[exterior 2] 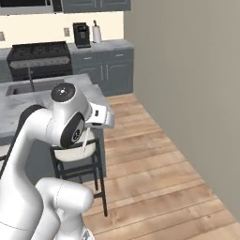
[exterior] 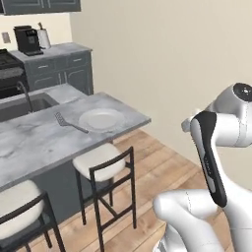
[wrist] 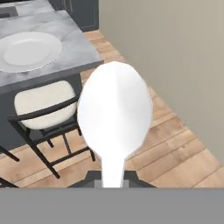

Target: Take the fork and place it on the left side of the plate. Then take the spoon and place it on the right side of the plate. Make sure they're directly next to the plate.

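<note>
One pale round-bowled spoon [wrist: 115, 116] is pinched by its handle in the hand [wrist: 113, 183], over the wooden floor, away from the grey marble counter [exterior: 34, 142]. The slim grey metal fork [exterior: 69, 123] lies at 9 o'clock of the round white plate [exterior: 102, 119]. With such a thin handle, the spoon may slip or turn and land too far from 3 o'clock.
</note>
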### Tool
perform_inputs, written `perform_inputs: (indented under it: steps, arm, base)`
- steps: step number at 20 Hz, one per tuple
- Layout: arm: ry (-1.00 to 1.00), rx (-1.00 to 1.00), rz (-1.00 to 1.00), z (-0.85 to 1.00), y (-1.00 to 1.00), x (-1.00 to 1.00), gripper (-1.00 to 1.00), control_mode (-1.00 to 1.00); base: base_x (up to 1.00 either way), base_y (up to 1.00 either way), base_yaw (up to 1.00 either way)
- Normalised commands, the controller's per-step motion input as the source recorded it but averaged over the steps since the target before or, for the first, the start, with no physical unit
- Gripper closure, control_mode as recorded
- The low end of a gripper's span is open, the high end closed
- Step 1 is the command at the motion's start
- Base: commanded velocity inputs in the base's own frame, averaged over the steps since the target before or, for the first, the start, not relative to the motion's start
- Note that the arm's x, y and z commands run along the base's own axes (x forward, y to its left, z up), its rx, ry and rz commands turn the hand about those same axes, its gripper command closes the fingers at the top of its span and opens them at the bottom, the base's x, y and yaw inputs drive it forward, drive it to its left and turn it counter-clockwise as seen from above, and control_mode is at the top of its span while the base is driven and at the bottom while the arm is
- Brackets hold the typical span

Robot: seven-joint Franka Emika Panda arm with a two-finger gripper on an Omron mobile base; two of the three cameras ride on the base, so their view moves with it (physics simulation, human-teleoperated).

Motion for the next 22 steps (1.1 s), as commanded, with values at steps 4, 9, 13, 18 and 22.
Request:
perform_inputs:
  steps: [4, 9, 13, 18, 22]
  arm:
    - [0.0, 0.0, 0.0, 0.0, 0.0, 0.0, 1.0, 1.0]
    - [0.0, 0.0, 0.0, 0.0, 0.0, 0.0, 1.0, 1.0]
    - [0.0, 0.0, 0.0, 0.0, 0.0, 0.0, 1.0, 1.0]
    - [0.0, 0.0, 0.0, 0.0, 0.0, 0.0, 1.0, 1.0]
    - [0.0, 0.0, 0.0, 0.0, 0.0, 0.0, 1.0, 1.0]
  base:
    - [0.4, -0.62, 0.43]
    - [0.38, -0.53, 0.43]
    - [0.41, -0.48, 0.42]
    - [0.43, -0.41, 0.41]
    - [0.44, -0.41, 0.41]
